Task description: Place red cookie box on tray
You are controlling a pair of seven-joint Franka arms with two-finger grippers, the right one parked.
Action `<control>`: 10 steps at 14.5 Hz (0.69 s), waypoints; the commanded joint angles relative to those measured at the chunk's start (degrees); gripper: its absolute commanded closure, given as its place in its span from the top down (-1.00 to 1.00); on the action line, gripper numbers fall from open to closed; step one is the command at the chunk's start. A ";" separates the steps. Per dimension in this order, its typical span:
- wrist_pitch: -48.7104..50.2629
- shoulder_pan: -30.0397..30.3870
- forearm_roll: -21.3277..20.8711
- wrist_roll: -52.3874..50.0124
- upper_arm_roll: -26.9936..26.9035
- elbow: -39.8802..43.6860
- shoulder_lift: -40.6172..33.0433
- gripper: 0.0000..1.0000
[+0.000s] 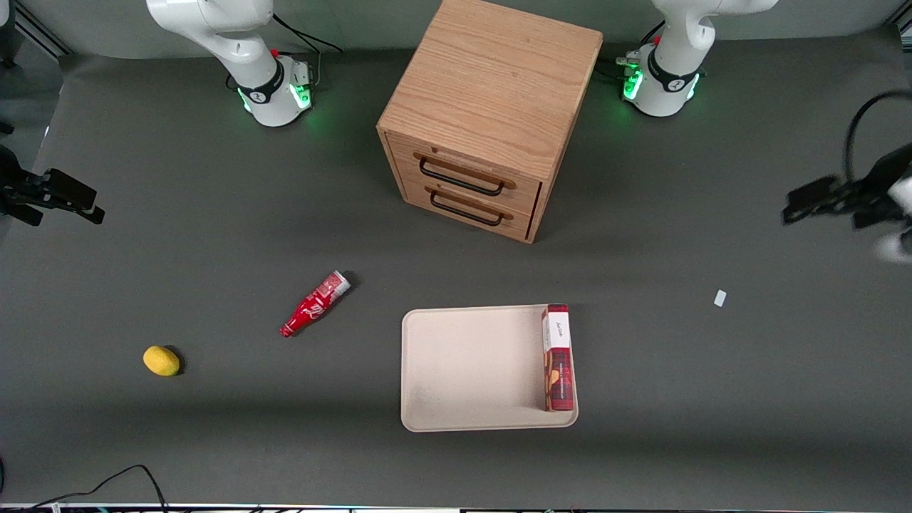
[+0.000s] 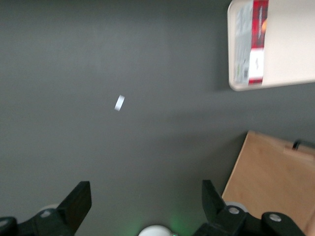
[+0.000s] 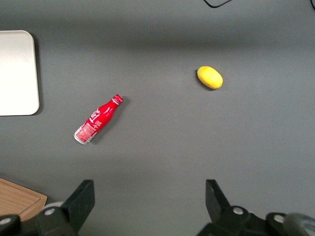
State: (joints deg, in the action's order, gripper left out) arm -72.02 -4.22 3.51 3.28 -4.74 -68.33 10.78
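Dark tabletop lies wide and bare around the tray, and the red cookie box rests inside it along the rim toward the working arm's end. Well apart at that end, the hand hovers spread wide, gripping nothing. Box lettering is too small to read.

red cookie box: dark-red plaid, white end panel, brown cookies pictured
tray: plain beige
claw: black, at the working arm's end, fingers apart
soda bottle: red, white lettering
lemon: yellow
drawer cabinet: light oak grain, black handles
counter: dark grey
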 commanded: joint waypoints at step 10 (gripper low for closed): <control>-0.40 -1.22 -4.56 0.67 -2.20 -20.89 -18.87 1.00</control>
State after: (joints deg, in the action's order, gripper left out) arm -71.48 -4.43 0.59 4.47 -6.67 -88.86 -8.08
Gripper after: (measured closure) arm 0.000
